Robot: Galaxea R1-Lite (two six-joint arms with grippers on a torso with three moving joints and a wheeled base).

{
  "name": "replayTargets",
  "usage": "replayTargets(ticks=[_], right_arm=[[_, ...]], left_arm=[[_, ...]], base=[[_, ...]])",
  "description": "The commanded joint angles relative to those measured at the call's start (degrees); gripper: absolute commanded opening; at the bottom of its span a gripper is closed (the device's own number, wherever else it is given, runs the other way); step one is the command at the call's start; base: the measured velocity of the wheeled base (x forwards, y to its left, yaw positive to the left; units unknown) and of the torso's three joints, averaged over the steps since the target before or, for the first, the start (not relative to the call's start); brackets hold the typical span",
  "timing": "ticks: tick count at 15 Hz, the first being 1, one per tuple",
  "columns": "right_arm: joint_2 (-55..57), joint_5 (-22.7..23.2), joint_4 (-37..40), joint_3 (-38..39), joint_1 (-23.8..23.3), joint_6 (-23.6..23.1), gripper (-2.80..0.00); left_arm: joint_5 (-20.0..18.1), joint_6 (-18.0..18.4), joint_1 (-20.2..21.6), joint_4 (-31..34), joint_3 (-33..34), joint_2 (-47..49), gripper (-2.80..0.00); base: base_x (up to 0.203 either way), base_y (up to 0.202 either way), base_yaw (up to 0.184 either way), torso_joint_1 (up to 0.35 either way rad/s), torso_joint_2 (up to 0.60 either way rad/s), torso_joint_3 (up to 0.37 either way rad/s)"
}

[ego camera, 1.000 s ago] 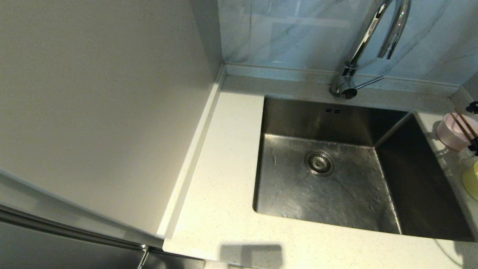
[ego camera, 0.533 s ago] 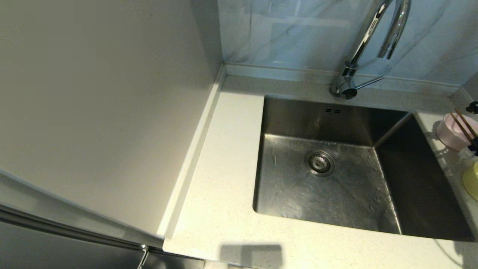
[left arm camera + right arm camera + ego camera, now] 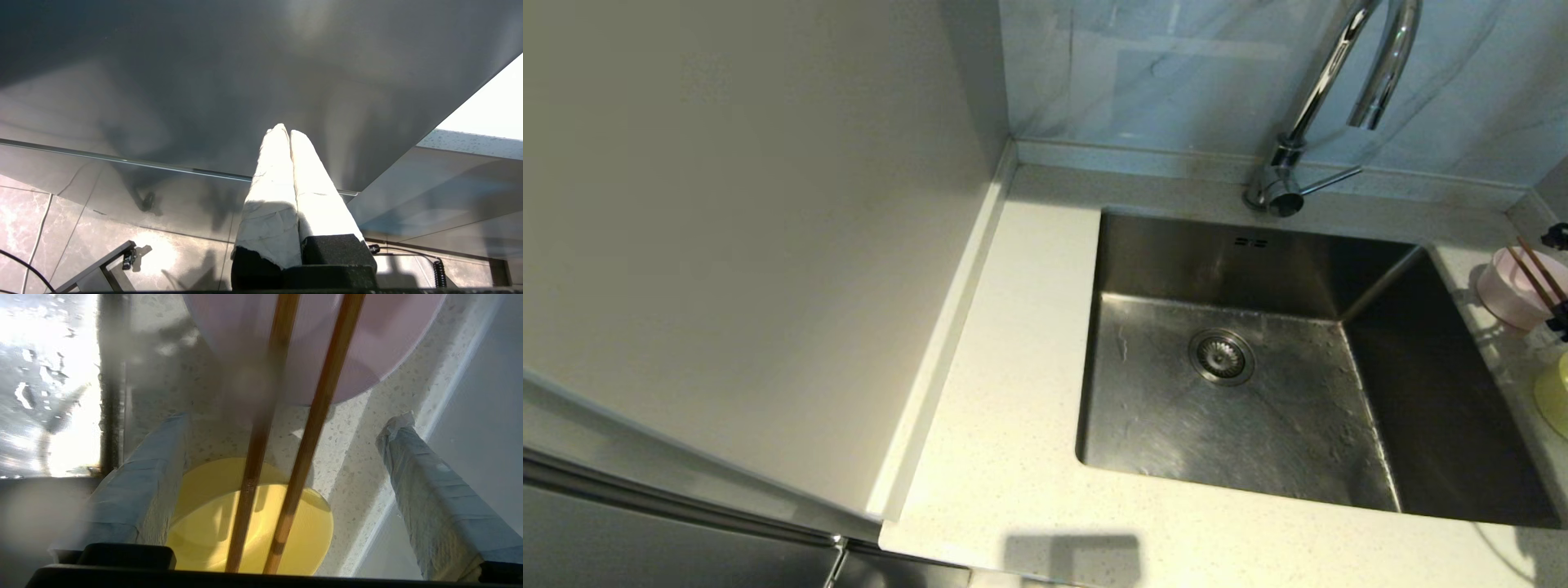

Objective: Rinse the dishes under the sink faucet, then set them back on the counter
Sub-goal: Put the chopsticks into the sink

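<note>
The brown chopsticks [image 3: 322, 396] lie across the pale pink bowl [image 3: 388, 335] and the yellow-green bowl [image 3: 204, 522]. Both bowls stand on the speckled counter [image 3: 351, 445], right of the sink [image 3: 1143, 261]. My right gripper [image 3: 288, 418] hangs over them, open. One taped finger is on each side of the chopsticks, and neither touches them. The head view shows the pink bowl [image 3: 1507, 290], the chopsticks [image 3: 1535, 273] and the yellow-green bowl [image 3: 1553, 396] at the far right edge. The chrome faucet [image 3: 1327, 90] stands behind the basin. My left gripper [image 3: 284, 131] is shut on nothing, parked low beside a grey panel.
A tall grey wall panel [image 3: 727, 245] bounds the counter [image 3: 1013, 408] on the left. The basin has a round drain strainer [image 3: 1222, 357] and holds no dishes. A raised rim and a grey wall [image 3: 482, 375] run close along the far side of the bowls.
</note>
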Motion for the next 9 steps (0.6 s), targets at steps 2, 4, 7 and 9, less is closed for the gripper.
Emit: replayTargets(ticks=[2,4,7,9], right_arm=[[0.24,-0.67,0.13,-0.29,0.0,-0.2,0.0],[0.23,-0.54,0.17,-0.09,0.0,-0.11,0.0],[0.23,-0.02,0.23,-0.17,0.0,0.23,0.0],[0.31,0.0,0.26,-0.12,0.0,0.41,-2.8]], left_arm=[[0.04,-0.02,0.0,-0.03,0.0,-0.18,-2.8],[0.04,-0.02,0.0,-0.03,0.0,-0.18,-2.8],[0.04,-0.02,0.0,-0.03,0.0,-0.18,-2.8],[0.04,-0.02,0.0,-0.03,0.0,-0.18,-2.8]], base=[[0.0,0.0,0.0,0.0,0.0,0.0],[0.0,0.0,0.0,0.0,0.0,0.0],[0.0,0.0,0.0,0.0,0.0,0.0],[0.0,0.0,0.0,0.0,0.0,0.0]])
